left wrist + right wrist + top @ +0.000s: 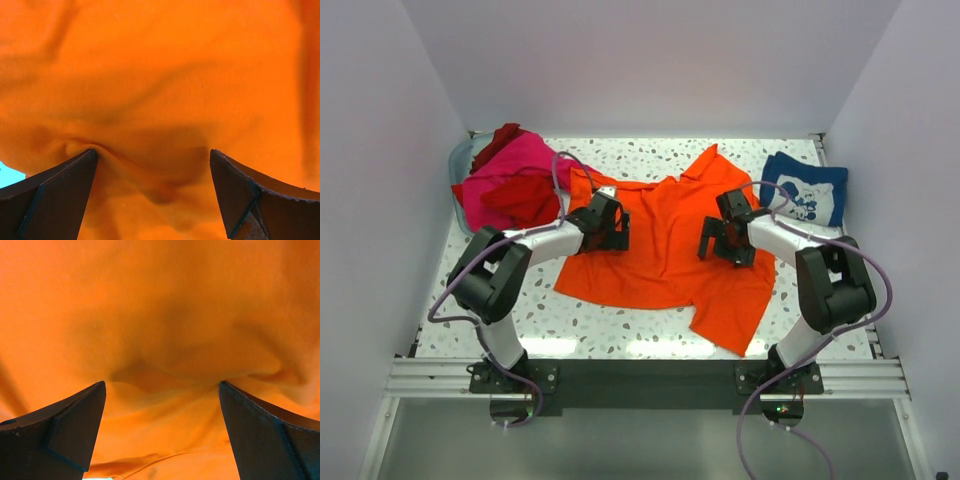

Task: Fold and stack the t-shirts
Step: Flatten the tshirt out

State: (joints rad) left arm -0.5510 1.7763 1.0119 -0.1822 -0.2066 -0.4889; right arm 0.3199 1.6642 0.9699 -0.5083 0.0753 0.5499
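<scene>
A bright orange t-shirt [665,245] lies spread on the speckled table [570,320]. My left gripper [612,232] presses down on its left part with jaws open. Its fingertips [75,175] dent the orange cloth [160,100], and a wrinkle rises between them. My right gripper [717,240] stands open on the shirt's right part, its fingertips [85,410] pushed into the orange cloth [160,315]. A hot pink t-shirt [510,165] and a red t-shirt [520,200] are heaped at the back left. A folded navy blue t-shirt with white print [805,190] lies at the back right.
A grey bin [461,160] at the back left holds the pink and red heap. White walls close in the table on three sides. A metal rail [640,375] with both arm bases runs along the near edge.
</scene>
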